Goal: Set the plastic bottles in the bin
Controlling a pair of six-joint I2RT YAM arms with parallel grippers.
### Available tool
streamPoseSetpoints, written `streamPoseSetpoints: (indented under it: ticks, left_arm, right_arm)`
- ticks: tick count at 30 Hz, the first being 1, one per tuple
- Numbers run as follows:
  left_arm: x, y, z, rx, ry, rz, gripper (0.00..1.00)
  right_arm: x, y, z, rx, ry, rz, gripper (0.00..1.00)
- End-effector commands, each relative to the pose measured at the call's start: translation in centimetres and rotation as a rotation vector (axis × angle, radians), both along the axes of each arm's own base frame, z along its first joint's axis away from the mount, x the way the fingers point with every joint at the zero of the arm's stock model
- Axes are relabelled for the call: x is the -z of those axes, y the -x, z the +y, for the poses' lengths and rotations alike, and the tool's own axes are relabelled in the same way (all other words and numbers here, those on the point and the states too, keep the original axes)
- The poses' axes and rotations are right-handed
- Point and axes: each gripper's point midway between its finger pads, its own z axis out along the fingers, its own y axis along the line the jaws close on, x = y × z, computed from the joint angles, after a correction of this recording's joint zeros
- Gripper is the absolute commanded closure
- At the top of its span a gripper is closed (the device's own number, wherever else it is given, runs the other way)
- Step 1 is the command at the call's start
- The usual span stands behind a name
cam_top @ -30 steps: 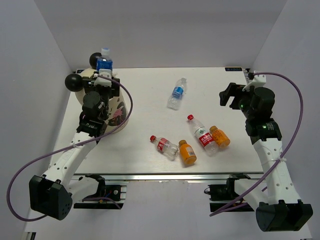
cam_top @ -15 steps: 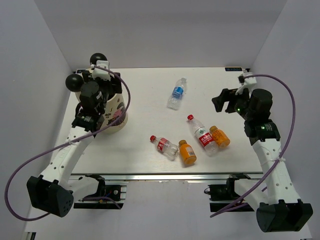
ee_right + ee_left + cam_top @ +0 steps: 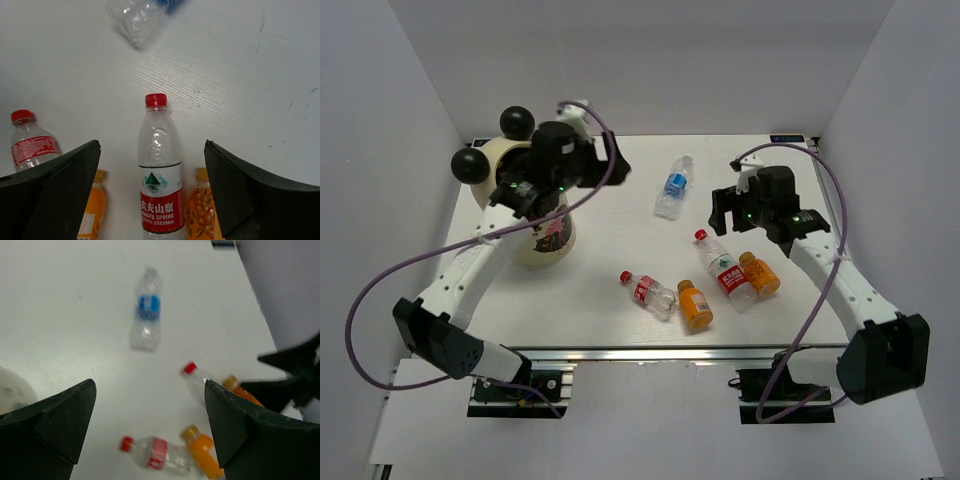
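Since the right gripper point(image 3: 151, 150) is held spread wide, empty, over the red-capped bottle point(image 3: 159, 190) at centre frame, a straddling grasp is judged intended; left gripper point(image 3: 150, 385) likewise spread, nothing held.

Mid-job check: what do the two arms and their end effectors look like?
The left arm and right arm have white links with black joints and black bases. A purple cable loops from each wrist. The end effector fingers are plain black wedges.
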Motion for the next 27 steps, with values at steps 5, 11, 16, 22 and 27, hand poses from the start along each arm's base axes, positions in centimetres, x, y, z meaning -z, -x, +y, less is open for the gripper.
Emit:
streamPoseSetpoints:
  ticks: [5,11,16,22,27]
  left_arm:
    - [8.0,7.1,-4.7,0.068,0.052,0.402,0.02]
    - [17.4,11.6,-3.4,-0.119,0.003,0.858,0.02]
    - [21.9,13.2,-4.8,-0.130,0.076,0.994,0.02]
    - [24.4,12.0,-6.5,-0.145,0.033,1.051,0.02]
    - [27.2,12.3,-6.5,-0.237,-0.044,1.109,0.02]
  right_arm:
    - [3.9,-1.5,-1.0,0.131,0.136,0.072,0.11]
    - [0.2,-3.4,-5.7,0.479,0.137,-0.104,0.11]
    - [-2.1,-3.0,-7.5,0.604,0.084,-0.191,0.11]
    - [-2.5,-1.6,-8.6,0.676,0.037,-0.219,0.11]
    - [-3.0,-0.4,-10.1,0.729,0.031,-0.275,0.11]
